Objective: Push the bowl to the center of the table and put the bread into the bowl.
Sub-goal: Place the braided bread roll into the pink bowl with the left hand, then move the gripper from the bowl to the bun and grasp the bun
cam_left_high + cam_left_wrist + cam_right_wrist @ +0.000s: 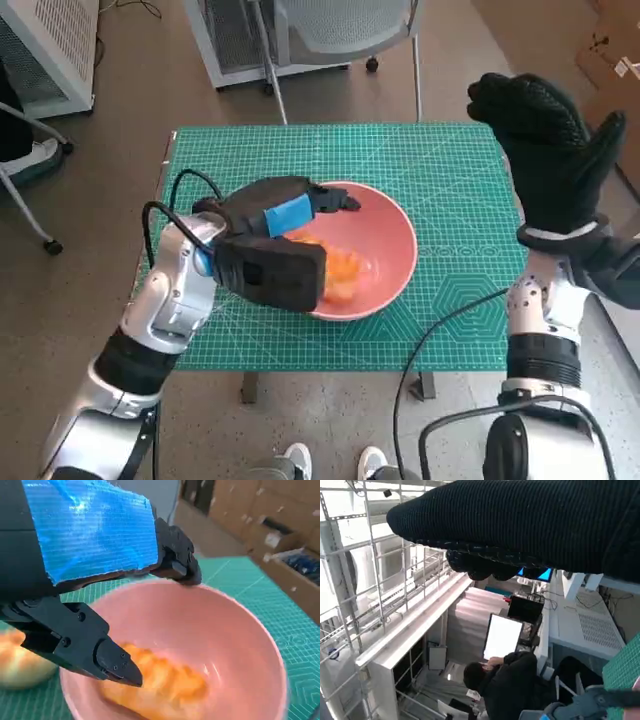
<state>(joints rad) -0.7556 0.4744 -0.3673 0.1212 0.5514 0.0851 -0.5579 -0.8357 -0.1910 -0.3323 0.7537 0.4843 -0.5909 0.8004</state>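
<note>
Pink bowl (385, 240) sits near the middle of the bench (450, 170), on a green cutting mat (460, 300) with a printed grid; inside it lies the bread (340, 272), an orange-golden, glossy, soft-looking lump resting on the bowl's floor toward the side nearest the robot; bowl is smooth, round, shallow-walled. Left wrist view shows a second pale golden piece (22, 662) outside the bowl's rim, on the mat; what it is cannot be told. Left hand (275, 235), black with blue tape on its back, hovers over the bowl's near-left rim, fingers (102, 657) apart and holding nothing, one tip over the far rim. Right hand (550, 150), in a black knitted glove, raised off the bench's right edge, fingers spread wide, empty. Floor is brown; a grey mesh chair (340, 30) stands beyond the bench; cardboard boxes (280, 535) to the side. Right wrist view: a seated person (510, 680) at a bright monitor (502, 636); white metal racking (385, 600).
</note>
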